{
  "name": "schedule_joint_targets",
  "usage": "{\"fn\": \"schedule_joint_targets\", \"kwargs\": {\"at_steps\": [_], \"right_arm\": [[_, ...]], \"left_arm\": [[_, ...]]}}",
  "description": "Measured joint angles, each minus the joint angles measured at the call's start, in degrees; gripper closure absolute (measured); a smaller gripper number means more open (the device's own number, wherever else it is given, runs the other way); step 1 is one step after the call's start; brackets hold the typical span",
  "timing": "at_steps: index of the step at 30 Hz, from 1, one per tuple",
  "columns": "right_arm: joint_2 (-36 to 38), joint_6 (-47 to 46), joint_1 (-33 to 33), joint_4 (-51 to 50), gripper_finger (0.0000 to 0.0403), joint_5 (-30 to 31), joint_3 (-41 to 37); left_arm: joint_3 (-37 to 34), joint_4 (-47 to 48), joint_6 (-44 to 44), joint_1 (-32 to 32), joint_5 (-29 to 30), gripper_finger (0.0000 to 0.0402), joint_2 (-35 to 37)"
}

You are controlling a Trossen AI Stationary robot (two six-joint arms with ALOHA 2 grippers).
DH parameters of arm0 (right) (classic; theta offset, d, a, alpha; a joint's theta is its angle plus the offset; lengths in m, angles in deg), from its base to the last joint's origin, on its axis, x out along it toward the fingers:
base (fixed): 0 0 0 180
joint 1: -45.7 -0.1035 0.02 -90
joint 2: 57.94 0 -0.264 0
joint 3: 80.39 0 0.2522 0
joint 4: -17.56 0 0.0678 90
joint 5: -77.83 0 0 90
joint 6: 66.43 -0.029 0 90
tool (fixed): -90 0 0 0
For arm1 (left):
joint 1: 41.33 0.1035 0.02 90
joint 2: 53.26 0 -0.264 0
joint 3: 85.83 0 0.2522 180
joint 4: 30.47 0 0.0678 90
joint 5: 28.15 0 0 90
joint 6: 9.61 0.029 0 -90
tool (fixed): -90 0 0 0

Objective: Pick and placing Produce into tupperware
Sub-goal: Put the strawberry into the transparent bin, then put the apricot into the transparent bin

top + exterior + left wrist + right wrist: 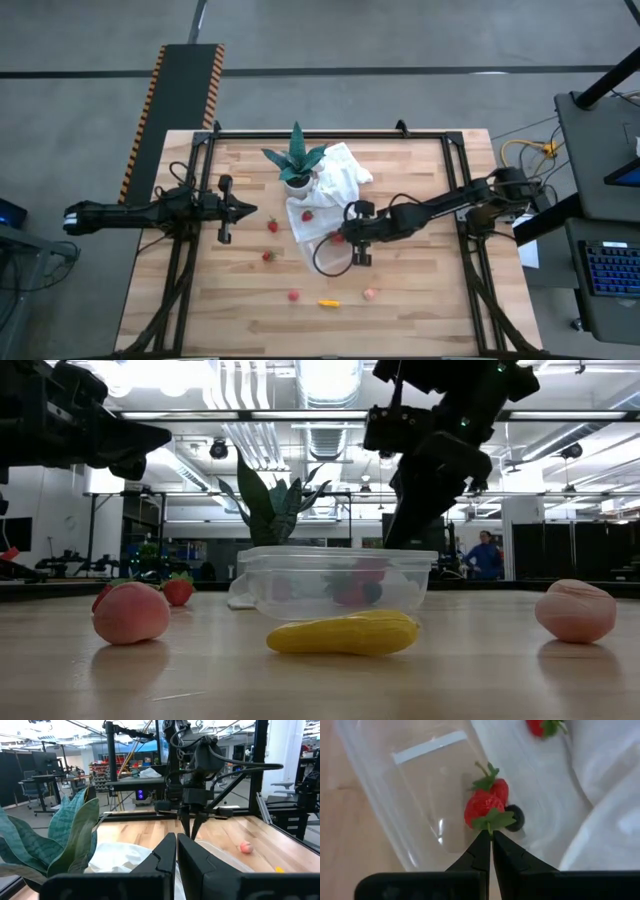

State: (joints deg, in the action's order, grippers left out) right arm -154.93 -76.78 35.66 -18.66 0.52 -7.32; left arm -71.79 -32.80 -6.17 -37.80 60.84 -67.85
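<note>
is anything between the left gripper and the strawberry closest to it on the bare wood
Nothing visible. In the high view the left gripper, shut, hangs at the table's left side, and the nearest strawberry lies on open wood just beyond its tip. The potted plant and white cloth sit off to the side of that line.

Green spiky plant (pixel 294 158) in white pot (pixel 297 184) stands on wooden table (pixel 180 300), touching crumpled white cloth (pixel 335 180); a person (pixel 486 554) stands in the room behind.
</note>
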Motion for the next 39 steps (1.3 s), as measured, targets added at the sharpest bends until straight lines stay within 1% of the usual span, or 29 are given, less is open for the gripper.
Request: {"fn": "schedule_joint_targets", "kwargs": {"at_steps": [2, 6, 19, 22, 25, 28, 31, 36, 39], "right_arm": [[0.25, -1.25, 0.06, -0.07, 0.0394, 0.87, -0.59], [0.46, -1.12, 0.09, 0.20, 0.0384, 0.49, -1.27], [1.33, 0.83, 0.11, 0.01, 0.0297, 0.53, 1.69], [1.83, 1.38, 0.11, -2.03, 0.0287, 0.22, 3.12], [3.78, 1.60, 0.11, -6.64, 0.0283, 0.30, 4.31], [7.91, 0.65, 0.11, -11.53, 0.0284, 0.43, 4.87], [14.61, -1.81, -0.55, -13.45, 0.0290, 0.89, 3.75], [29.49, -6.49, -4.25, -12.73, 0.0300, 1.38, -1.34], [38.04, -6.73, -8.96, -8.32, 0.0303, 3.46, -5.58]], "left_arm": [[0.00, -0.06, 0.00, -0.02, 0.00, 0.0402, 0.00], [0.00, -0.14, 0.00, 0.00, 0.00, 0.0402, 0.07], [0.00, -0.06, 0.00, 0.00, 0.00, 0.0402, 0.02], [0.00, -0.10, 0.00, -0.01, 0.00, 0.0402, 0.00], [0.00, -0.05, 0.00, -0.01, -0.02, 0.0402, 0.00], [0.00, -0.03, 0.00, -0.02, 0.00, 0.0402, 0.02], [0.00, -0.03, 0.00, 0.00, 0.00, 0.0402, 0.00], [0.00, -0.01, 0.00, 0.00, -0.01, 0.0402, 0.01], [0.00, -0.07, 0.00, 0.00, -0.02, 0.0402, 0.00]]}}
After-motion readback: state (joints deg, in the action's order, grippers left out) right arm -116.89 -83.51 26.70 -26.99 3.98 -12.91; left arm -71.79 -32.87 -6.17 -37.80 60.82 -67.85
